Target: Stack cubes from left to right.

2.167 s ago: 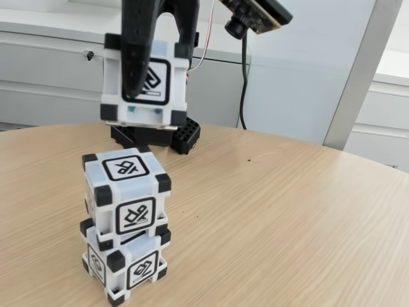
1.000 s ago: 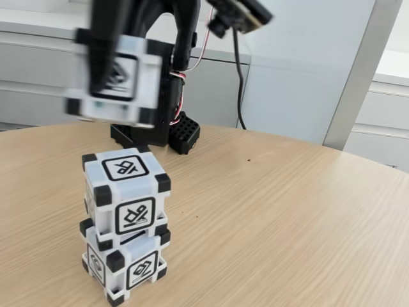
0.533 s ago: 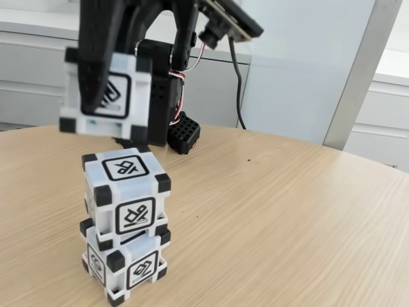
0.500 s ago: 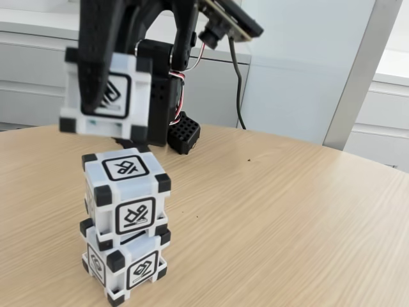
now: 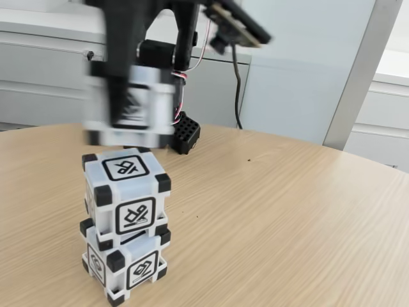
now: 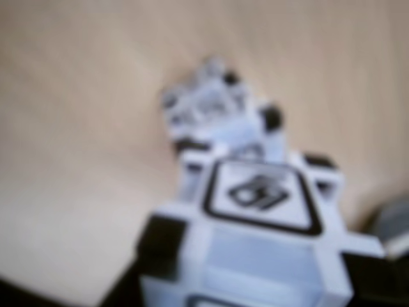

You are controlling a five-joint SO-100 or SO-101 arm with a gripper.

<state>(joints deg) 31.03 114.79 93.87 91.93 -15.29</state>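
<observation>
Two cubes (image 5: 124, 224) stacked; third cube (image 5: 131, 105) blurred above

**Two cameras on one stack**

The fixed view stands low at the table (image 5: 287, 211) edge, close to the two stacked cubes (image 5: 125, 224), facing the arm's base behind them. The wrist view looks steeply down from above the stack (image 6: 217, 109), very near and blurred. Both share the stack.

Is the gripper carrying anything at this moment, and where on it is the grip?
Yes: the gripper holds the third cube in the air just above the two-cube stack. One black finger crosses its front face; the opposite contact is hidden.
</observation>
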